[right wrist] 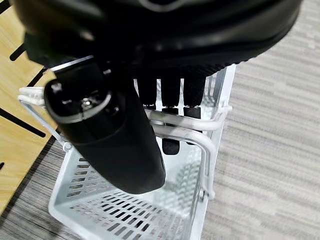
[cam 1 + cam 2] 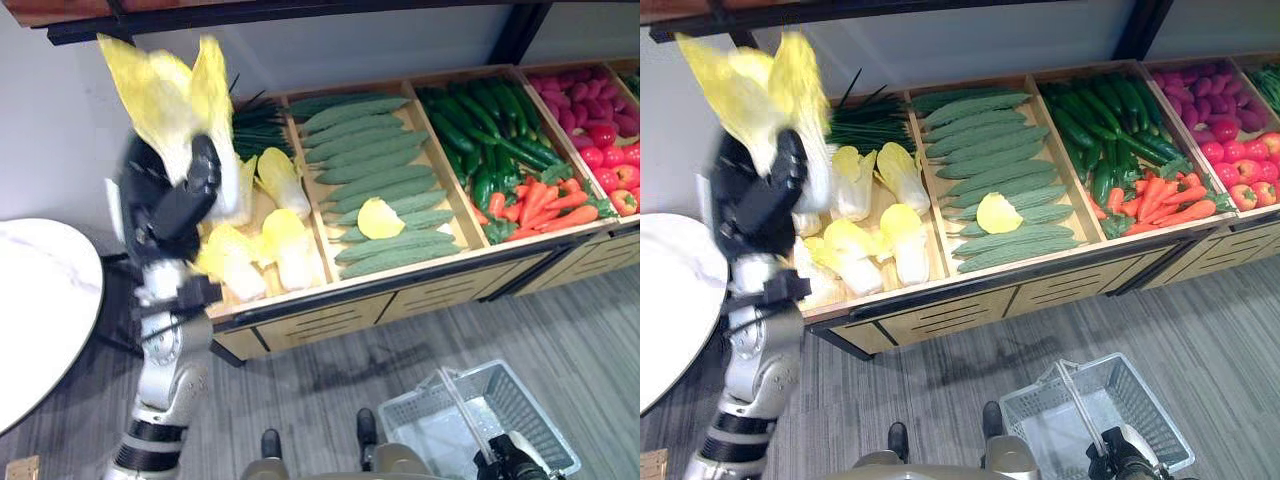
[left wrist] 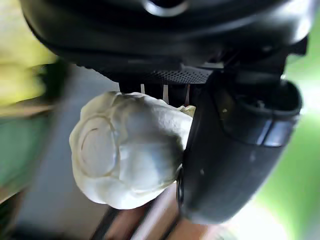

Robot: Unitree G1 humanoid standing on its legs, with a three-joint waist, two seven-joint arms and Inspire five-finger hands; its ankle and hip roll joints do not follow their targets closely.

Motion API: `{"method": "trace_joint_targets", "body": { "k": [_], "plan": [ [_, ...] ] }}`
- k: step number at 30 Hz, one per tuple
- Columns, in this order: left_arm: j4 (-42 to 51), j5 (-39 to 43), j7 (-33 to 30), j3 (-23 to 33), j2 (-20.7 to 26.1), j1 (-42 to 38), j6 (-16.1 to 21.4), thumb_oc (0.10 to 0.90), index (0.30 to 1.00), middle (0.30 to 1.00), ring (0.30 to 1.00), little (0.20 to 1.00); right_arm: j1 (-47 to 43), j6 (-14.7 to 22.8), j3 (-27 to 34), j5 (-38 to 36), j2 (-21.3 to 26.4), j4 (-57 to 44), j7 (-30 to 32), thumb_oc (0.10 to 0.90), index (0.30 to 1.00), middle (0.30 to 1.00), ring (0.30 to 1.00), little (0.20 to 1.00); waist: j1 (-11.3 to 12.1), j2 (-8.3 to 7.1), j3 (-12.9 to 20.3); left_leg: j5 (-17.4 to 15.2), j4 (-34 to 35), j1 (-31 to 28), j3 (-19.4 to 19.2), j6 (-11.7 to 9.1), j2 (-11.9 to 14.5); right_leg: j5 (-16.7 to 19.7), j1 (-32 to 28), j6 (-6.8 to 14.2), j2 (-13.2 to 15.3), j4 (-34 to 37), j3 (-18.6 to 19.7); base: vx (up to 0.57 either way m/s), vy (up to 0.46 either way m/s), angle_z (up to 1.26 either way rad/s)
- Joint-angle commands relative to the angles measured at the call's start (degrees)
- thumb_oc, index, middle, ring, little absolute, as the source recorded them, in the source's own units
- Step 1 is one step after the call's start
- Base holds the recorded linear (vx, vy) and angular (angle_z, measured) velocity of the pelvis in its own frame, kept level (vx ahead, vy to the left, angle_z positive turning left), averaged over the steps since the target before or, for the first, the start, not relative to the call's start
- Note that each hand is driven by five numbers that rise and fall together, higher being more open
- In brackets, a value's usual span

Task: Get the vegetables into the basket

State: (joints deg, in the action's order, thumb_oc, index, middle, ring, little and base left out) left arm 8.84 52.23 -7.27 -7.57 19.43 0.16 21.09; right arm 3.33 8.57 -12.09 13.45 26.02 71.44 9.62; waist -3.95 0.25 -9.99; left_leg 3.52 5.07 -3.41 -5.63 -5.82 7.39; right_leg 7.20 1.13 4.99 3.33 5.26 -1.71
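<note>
At upper left the left hand (image 2: 185,195) grips a cabbage (image 2: 175,95) by its white base, well apart from the basket (image 2: 545,425) whose handle the right hand (image 1: 115,135) curls round at lower right; a loose hold could drop it short.

A long wooden display stand (image 2: 330,310) with slatted front panels runs from nine o'clock to three o'clock, split by dividers into compartments. Behind it, at twelve o'clock, stands a pale grey wall (image 2: 400,40) under a dark beam (image 2: 250,15). Grey wood-grain flooring (image 2: 560,320) spreads below. A round white table (image 2: 40,310) sits at eight o'clock.
</note>
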Motion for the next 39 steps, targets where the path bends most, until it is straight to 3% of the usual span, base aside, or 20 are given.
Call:
{"method": "trace_joint_targets", "body": {
  "k": [1,8,12,14,17,20,22,23,25,26,28,30,32,34,37,38,39],
  "plan": [
    [2.8,6.2,10.1,0.9,3.0,-3.0,1.8,0.4,0.3,0.3,0.3,0.3,0.5,1.3,-0.2,-0.2,2.6,0.7,0.5,0.4,0.3,0.3,0.3,0.3,0.1,-4.51,2.6,-2.0,-0.1,-1.4,1.4,-0.8,-0.5,1.2,0.6,4.9,4.9,-0.3,0.5,0.0,0.009,-0.08],
    [0.9,4.8,14.4,0.6,5.4,1.2,-0.6,0.4,0.3,0.3,0.3,0.3,0.7,1.5,2.4,-1.2,2.5,0.8,0.6,0.4,0.3,0.3,0.3,0.3,-0.1,-4.25,2.6,-2.5,-0.1,-3.4,-0.5,-0.3,-1.1,1.2,0.3,5.2,5.2,-0.6,2.0,0.01,0.036,-0.14],
    [-0.5,4.9,15.6,-0.6,5.2,0.1,-1.0,0.4,0.3,0.3,0.3,0.3,0.3,1.6,4.5,-2.8,2.6,1.0,0.7,0.4,0.3,0.3,0.3,0.3,-0.8,-5.08,1.8,-5.7,-7.4,-1.0,-2.0,0.7,-2.4,1.5,1.2,5.7,6.4,-2.2,4.0,-0.05,0.081,-0.21],
    [-1.1,3.9,15.7,-1.7,5.5,-1.7,-0.8,0.4,0.3,0.3,0.3,0.3,0.0,1.1,5.9,-4.0,2.7,1.3,0.8,0.4,0.3,0.3,0.3,0.3,-1.6,-5.19,1.0,-7.6,-10.1,-0.2,-3.9,1.7,-3.6,1.8,4.1,7.1,7.1,-5.5,6.1,-0.12,0.207,-0.42],
    [-2.3,2.6,15.6,-3.3,5.9,-4.6,-0.5,0.4,0.3,0.3,0.3,0.3,-0.1,0.5,6.4,-4.1,2.3,1.6,0.5,0.4,0.3,0.3,0.3,0.3,-2.9,-5.52,-0.2,-9.0,-10.9,-0.5,-6.1,3.0,-5.5,5.4,7.2,9.2,8.0,-8.8,9.0,-0.08,0.174,-0.3],
    [-2.2,0.6,15.2,-4.6,6.0,-6.2,0.3,0.4,0.3,0.3,0.3,0.3,0.2,0.2,6.9,-4.4,1.2,1.4,0.3,0.4,0.3,0.3,0.3,0.3,-4.7,-5.79,-1.2,-8.7,-9.5,-1.2,-9.6,3.1,-6.7,14.1,10.4,10.0,9.1,-7.2,10.1,-0.16,0.175,-0.48],
    [-2.5,0.5,15.2,-4.8,6.6,-6.5,0.3,0.4,0.3,0.3,0.3,0.3,0.4,0.1,6.9,-4.8,0.2,0.7,0.3,0.4,0.3,0.3,0.3,0.3,-5.2,-5.52,-1.5,-7.5,-7.8,-1.3,-11.2,3.0,-6.4,14.7,12.1,10.0,9.5,-6.8,8.3,-0.24,0.182,-0.69],
    [-2.8,-0.9,15.5,-5.2,7.7,-7.1,-0.4,0.4,0.3,0.3,0.3,0.3,0.7,-0.2,7.1,-5.2,-0.4,1.0,0.3,0.4,0.3,0.3,0.3,0.3,-3.9,-3.94,-2.3,-5.9,-6.0,-0.9,-14.2,3.4,-5.8,10.2,12.6,9.1,12.7,-9.7,-3.6,-0.26,0.216,-0.82],
    [-2.9,-1.3,15.5,-4.9,7.8,-7.1,-0.8,0.4,0.3,0.3,0.3,0.3,0.8,-0.2,6.9,-5.2,-0.6,0.9,0.1,0.4,0.3,0.3,0.3,0.3,-4.0,-3.61,-2.5,-5.5,-5.2,-0.9,-14.5,3.4,-5.6,8.5,11.7,8.3,13.1,-10.3,-5.7,-0.21,0.168,-1.12],
    [-2.7,-1.7,15.6,-4.6,8.3,-6.8,-1.2,0.4,0.3,0.3,0.3,0.3,1.1,-0.2,6.4,-4.7,-1.1,0.6,0.0,0.4,0.3,0.3,0.3,0.3,-3.2,-3.46,-2.4,-4.6,-4.3,-0.8,-17.0,3.7,-5.3,6.4,10.4,7.7,14.4,-12.9,-10.5,-0.15,0.169,-1.62],
    [-1.8,-1.9,16.8,-4.0,8.2,-5.8,-2.4,0.4,0.3,0.3,0.3,0.3,1.9,-0.3,7.0,-4.5,-1.2,1.3,-0.2,0.4,0.3,0.3,0.3,0.3,-2.1,-2.84,-0.6,-5.3,-3.2,-1.0,-21.9,4.5,-4.8,1.5,4.9,7.6,15.7,-22.1,-14.8,-0.19,0.22,-1.68],
    [-0.5,-2.2,17.2,-3.7,8.2,-5.0,-2.7,0.4,0.3,0.3,0.3,0.3,1.8,-0.2,7.6,-5.0,-0.9,2.0,-0.1,0.4,0.3,0.3,0.3,0.3,-1.4,-2.92,0.4,-5.1,-3.0,-0.8,-25.2,5.2,-4.7,1.1,2.6,7.8,15.9,-25.2,-16.5,-0.1,0.098,-2.58],
    [0.2,-2.3,17.7,-3.9,8.5,-4.3,-3.0,0.4,0.3,0.3,0.3,0.3,1.6,-0.3,7.4,-4.7,-0.8,2.8,0.0,0.4,0.3,0.3,0.3,0.3,-0.5,-3.74,1.2,-4.8,-2.7,-0.9,-28.5,5.3,-4.7,1.2,-0.2,8.0,15.4,-22.7,-18.1,-0.06,-0.022,-1.03],
    [0.4,-2.6,18.2,-3.3,9.1,-3.4,-3.1,0.4,0.3,0.3,0.3,0.3,1.6,-0.1,6.6,-4.1,-0.9,2.8,0.4,0.4,0.3,0.3,0.3,0.3,0.6,-4.69,1.4,-4.2,-3.3,0.0,-32.9,4.7,-3.9,-0.5,-1.7,7.7,13.0,-16.7,-21.3,-0.1,-0.166,-1.17],
    [0.0,-2.5,18.2,-3.7,8.9,-3.3,-3.1,0.4,0.3,0.3,0.3,0.3,2.3,0.0,6.7,-4.2,-0.8,3.0,0.6,0.4,0.3,0.3,0.3,0.3,0.2,-4.6,1.3,-3.7,-4.3,0.6,-33.7,3.8,-2.7,-3.1,-2.2,6.5,10.9,-13.6,-21.6,-0.05,-0.192,-0.75],
    [0.2,-2.2,18.4,-4.6,8.9,-3.5,-3.1,0.4,0.3,0.3,0.3,0.3,3.1,0.1,7.0,-4.9,-0.9,2.9,0.7,0.4,0.3,0.3,0.3,0.3,-0.6,-4.31,0.7,-2.0,-5.0,1.7,-33.9,2.4,-1.0,-5.8,-3.6,5.3,8.4,-9.8,-21.5,-0.05,-0.19,0.26],
    [0.3,-2.2,18.4,-4.6,8.9,-3.5,-3.2,0.4,0.3,0.3,0.3,0.3,3.2,0.1,7.0,-4.9,-0.9,2.8,0.7,0.4,0.3,0.3,0.3,0.3,-0.6,-4.29,0.7,-2.0,-5.0,1.7,-33.9,2.3,-0.9,-5.8,-3.6,5.2,8.3,-9.7,-21.6,-0.06,-0.286,0.17]
  ]
}}
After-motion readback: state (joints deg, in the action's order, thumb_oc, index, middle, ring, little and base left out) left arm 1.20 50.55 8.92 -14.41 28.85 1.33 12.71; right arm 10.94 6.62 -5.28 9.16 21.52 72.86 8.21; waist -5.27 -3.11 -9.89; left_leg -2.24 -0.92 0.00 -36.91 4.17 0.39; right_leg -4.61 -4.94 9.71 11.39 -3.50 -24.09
